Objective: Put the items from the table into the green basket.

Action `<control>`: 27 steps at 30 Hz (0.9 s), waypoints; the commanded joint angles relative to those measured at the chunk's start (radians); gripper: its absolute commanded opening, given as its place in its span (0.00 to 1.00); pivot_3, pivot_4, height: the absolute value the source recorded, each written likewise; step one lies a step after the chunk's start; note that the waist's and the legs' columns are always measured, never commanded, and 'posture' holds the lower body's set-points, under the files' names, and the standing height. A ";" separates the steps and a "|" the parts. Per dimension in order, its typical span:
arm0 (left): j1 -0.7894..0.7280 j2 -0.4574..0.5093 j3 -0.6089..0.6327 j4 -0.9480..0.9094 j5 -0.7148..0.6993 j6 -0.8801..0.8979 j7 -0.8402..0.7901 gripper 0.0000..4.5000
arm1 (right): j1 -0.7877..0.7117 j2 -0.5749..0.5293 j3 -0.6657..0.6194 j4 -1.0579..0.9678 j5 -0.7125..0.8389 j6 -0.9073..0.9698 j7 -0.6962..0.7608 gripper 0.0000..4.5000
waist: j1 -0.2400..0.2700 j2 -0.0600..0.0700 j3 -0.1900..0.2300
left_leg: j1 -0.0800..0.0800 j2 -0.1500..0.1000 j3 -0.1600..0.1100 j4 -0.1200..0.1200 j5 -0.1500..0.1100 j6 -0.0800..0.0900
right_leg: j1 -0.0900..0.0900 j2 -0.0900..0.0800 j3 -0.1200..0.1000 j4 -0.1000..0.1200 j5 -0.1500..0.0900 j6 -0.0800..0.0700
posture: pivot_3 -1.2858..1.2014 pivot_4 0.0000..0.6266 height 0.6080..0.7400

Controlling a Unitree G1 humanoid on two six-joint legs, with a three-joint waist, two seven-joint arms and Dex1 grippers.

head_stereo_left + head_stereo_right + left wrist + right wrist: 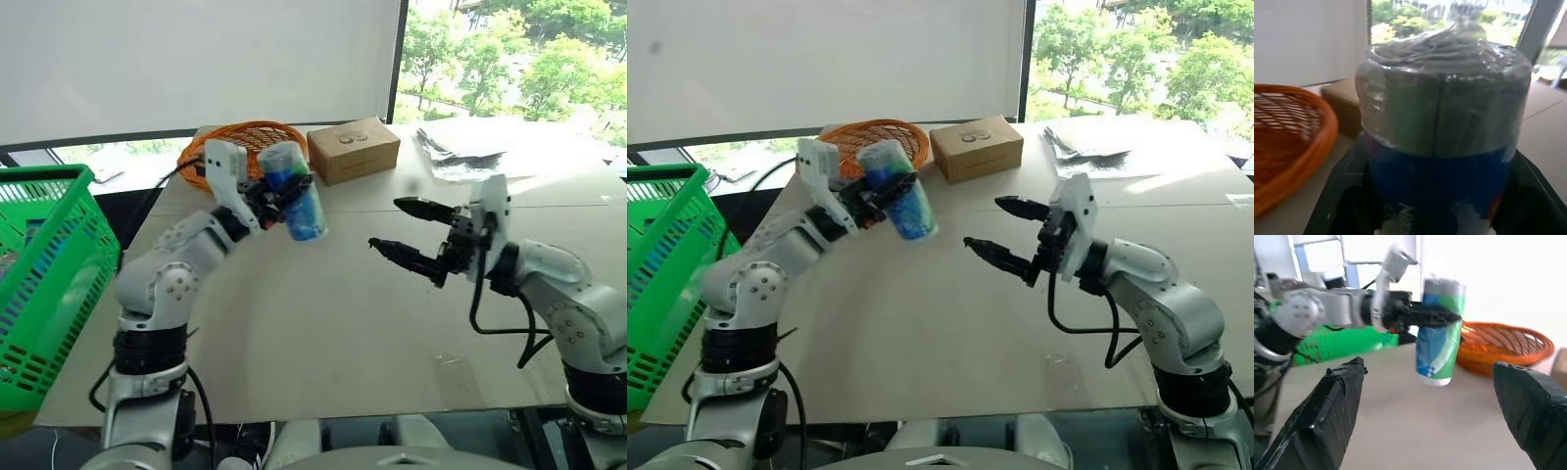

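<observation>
1. My left fingers (284, 196) were clamped round the canister (294, 201), holding it tilted in the air above the desk (343, 323), in front of the wicker basket (250, 137).
2. My right fingers (411, 235) stood wide apart and empty, well apart from the canister.
3. I judged the step to be carrying: the canister was lifted but not yet over the green basket (49, 284), which stood off the desk's left edge.
4. Next, I would need to swing the left arm leftward over that rim, then let go.
</observation>
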State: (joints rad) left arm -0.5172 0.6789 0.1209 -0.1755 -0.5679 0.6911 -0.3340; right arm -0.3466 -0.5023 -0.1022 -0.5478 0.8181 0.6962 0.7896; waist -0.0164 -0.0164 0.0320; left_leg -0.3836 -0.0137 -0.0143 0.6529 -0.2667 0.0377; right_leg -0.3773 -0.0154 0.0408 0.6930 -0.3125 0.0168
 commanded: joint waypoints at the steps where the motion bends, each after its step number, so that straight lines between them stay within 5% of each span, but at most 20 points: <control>1: -0.059 0.079 0.092 0.033 0.148 -0.036 0.113 0.46 | -0.067 0.007 -0.070 -0.015 0.175 0.013 0.016 0.99 | 0.005 -0.001 0.001 | 0.000 0.000 0.000 0.000 0.000 0.000 | 0.000 0.000 0.000 0.000 0.000 0.000 | 0.54 0.00 1.00; 7: -0.034 0.273 0.175 0.095 0.335 -0.013 0.172 0.46 | -0.143 -0.007 -0.066 0.008 0.308 0.041 0.021 0.99 | 0.013 -0.007 0.003 | -0.004 0.000 -0.003 0.000 0.000 0.000 | -0.003 -0.002 -0.003 -0.001 0.000 0.000 | 0.55 0.00 1.00; 20: 0.080 0.410 0.380 0.371 0.572 -0.182 0.316 0.46 | -0.154 -0.029 0.008 0.058 0.182 -0.032 0.084 0.99 | 0.069 -0.014 0.001 | -0.012 -0.001 -0.005 0.000 0.000 -0.001 | -0.010 -0.006 -0.007 -0.001 0.000 0.000 | 0.57 0.00 1.00; 21: 0.085 0.407 0.389 0.384 0.578 -0.190 0.320 0.69 | -0.152 -0.027 0.008 0.056 0.178 -0.035 0.080 1.00 | 0.071 -0.014 0.001 | -0.014 -0.001 -0.005 0.001 0.000 -0.001 | -0.011 -0.006 -0.008 -0.001 0.000 0.000 | 0.57 0.00 1.00; 22: 0.088 0.401 0.397 0.400 0.586 -0.196 0.332 0.73 | -0.150 -0.027 0.008 0.054 0.176 -0.036 0.077 1.00 | 0.075 -0.014 0.001 | -0.014 -0.001 -0.005 0.001 0.000 -0.001 | -0.011 -0.006 -0.008 -0.001 0.000 0.000 | 0.57 0.00 1.00; 24: 0.079 0.385 0.401 0.430 0.592 -0.198 0.347 0.96 | -0.149 -0.027 0.010 0.053 0.172 -0.036 0.073 1.00 | 0.084 -0.014 0.001 | -0.014 -0.001 -0.006 0.000 0.000 -0.001 | -0.011 -0.007 -0.008 -0.001 0.000 0.000 | 0.57 0.00 1.00; 27: 0.046 0.329 0.408 0.433 0.550 -0.211 0.335 0.99 | -0.146 -0.030 0.008 0.052 0.169 -0.037 0.068 1.00 | 0.090 -0.014 0.000 | -0.014 -0.001 -0.006 0.000 0.000 -0.001 | -0.011 -0.007 -0.009 -0.001 0.000 -0.001 | 0.57 0.00 1.00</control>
State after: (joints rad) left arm -0.4471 1.0149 0.5135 0.2748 -0.0015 0.5103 -0.0009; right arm -0.4870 -0.5302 -0.0801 -0.4742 0.9860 0.6745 0.8628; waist 0.0734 -0.0305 0.0324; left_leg -0.3975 -0.0148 -0.0207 0.6535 -0.2667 0.0369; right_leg -0.3883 -0.0227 0.0309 0.6927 -0.3122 0.0162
